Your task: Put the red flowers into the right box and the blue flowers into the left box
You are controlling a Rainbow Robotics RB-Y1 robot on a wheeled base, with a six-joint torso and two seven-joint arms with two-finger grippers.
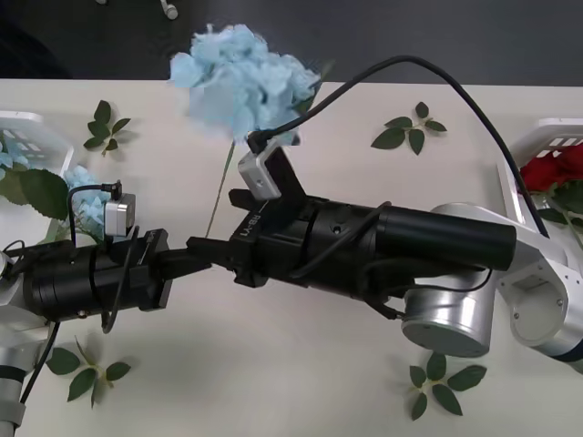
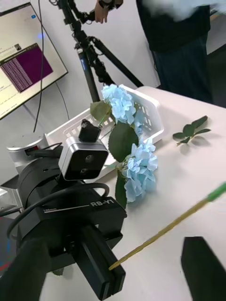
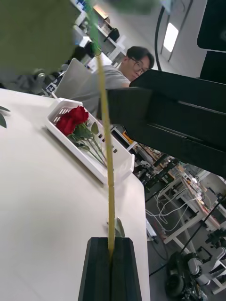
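**Desk:** What has the pincer got?

**Me:** Nearest me, the left gripper (image 3: 112, 254) has its black fingers pressed fully together on the thin yellow-green stem (image 2: 165, 230) of a fluffy pale sky-blue artificial hydrangea head (image 1: 241, 77), which stands high above the white table (image 1: 301, 364). The right gripper (image 1: 223, 253) meets it tip to tip, its fingers spread wide apart with that stem running between them; I can't tell whether they touch it.

**Desk:** Counts?

**Me:** Three blue flowers: the raised one, one lying on the table (image 1: 86, 205) just beside the shallow white plastic left box (image 1: 36, 123), and one inside it (image 1: 11, 150). I make out two deep-red rose blooms (image 3: 73, 120), both in the matching white right box (image 1: 547, 127) at the far right edge. Four loose green leaf sprigs: two near me (image 1: 86, 369) (image 1: 442, 382), two farther back (image 1: 107, 126) (image 1: 410, 127)
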